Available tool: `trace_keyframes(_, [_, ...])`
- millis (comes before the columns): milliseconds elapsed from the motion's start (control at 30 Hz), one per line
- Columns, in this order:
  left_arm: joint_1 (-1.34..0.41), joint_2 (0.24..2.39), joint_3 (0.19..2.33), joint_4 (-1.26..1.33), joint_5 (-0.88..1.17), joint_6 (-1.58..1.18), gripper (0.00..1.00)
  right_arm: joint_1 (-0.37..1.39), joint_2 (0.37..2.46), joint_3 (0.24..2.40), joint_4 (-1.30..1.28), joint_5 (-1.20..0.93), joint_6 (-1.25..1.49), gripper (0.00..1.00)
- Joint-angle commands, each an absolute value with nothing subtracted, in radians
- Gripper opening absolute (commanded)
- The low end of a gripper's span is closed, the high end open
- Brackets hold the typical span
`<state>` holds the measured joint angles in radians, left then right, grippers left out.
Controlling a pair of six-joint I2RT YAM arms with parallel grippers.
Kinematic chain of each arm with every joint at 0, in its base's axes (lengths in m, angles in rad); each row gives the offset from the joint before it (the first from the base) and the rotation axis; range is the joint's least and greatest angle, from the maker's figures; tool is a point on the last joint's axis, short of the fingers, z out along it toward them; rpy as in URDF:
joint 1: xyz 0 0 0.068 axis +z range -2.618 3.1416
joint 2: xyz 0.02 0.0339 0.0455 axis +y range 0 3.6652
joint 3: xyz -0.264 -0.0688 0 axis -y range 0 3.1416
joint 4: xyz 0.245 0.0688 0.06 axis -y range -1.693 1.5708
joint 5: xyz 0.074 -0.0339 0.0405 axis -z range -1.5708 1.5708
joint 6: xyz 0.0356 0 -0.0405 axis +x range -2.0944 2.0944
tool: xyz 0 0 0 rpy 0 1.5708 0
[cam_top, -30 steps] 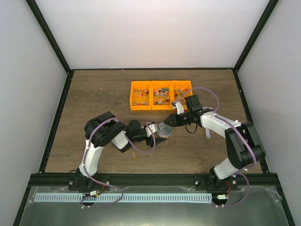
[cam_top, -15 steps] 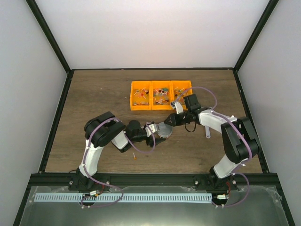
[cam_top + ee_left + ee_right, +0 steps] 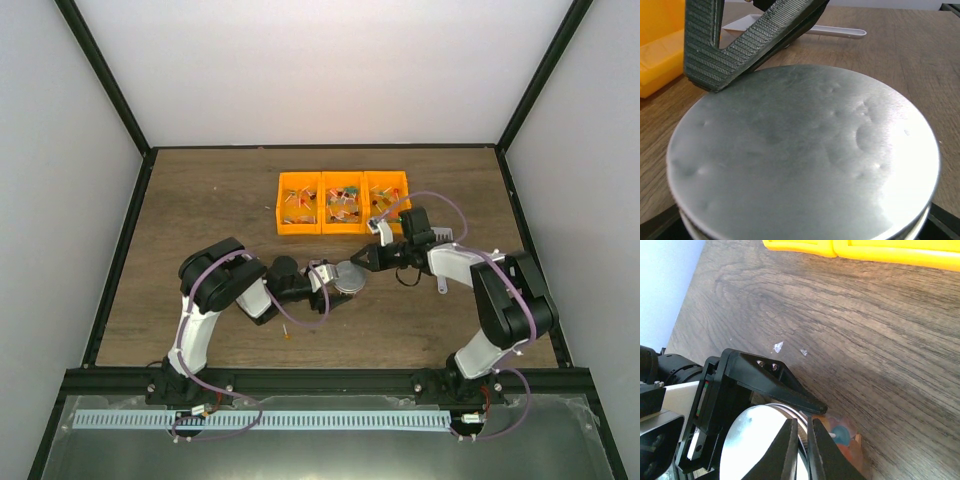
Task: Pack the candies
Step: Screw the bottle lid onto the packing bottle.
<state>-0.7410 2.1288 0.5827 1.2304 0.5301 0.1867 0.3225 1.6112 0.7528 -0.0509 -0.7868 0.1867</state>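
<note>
two grippers are being shown at a foil-lidded cup (image 3: 805, 150) of candies (image 3: 841, 433): it is being grasped by the left gripper (image 3: 340, 279), the right gripper (image 3: 802, 422) being clenched at its rim.

Both the left arm (image 3: 205, 300) and right arm (image 3: 505, 300) are white shells with chunky black joints, looped in purple cable (image 3: 440, 198). Fingers (image 3: 702, 40) are black and ribbed.

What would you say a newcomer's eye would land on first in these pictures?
Probably the shiny foil lid on the cup that the left end effector grips at the middle of the table, with the right end effector pinched together at its rim. Next, the orange bin of candies just behind them.
</note>
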Motion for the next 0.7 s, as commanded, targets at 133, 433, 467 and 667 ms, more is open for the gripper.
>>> trace_keyframes(133, [-0.728,2.198,0.568,1.002,0.497,0.096,0.73,0.357,1.548,0.551,-0.087,-0.912,0.275,0.01])
trace_keyframes(433, [-0.716,2.206,0.577,1.007,0.479,0.074,0.73,0.382,1.45,0.402,-0.012,-0.932,0.361,0.01])
trace_keyframes(467, [-0.714,2.204,0.577,1.006,0.473,0.074,0.73,0.386,1.436,0.388,0.001,-0.932,0.376,0.01])
trace_keyframes(667, [-0.71,2.209,0.587,0.999,0.46,0.071,0.73,0.436,1.354,0.308,0.059,-0.937,0.465,0.01])
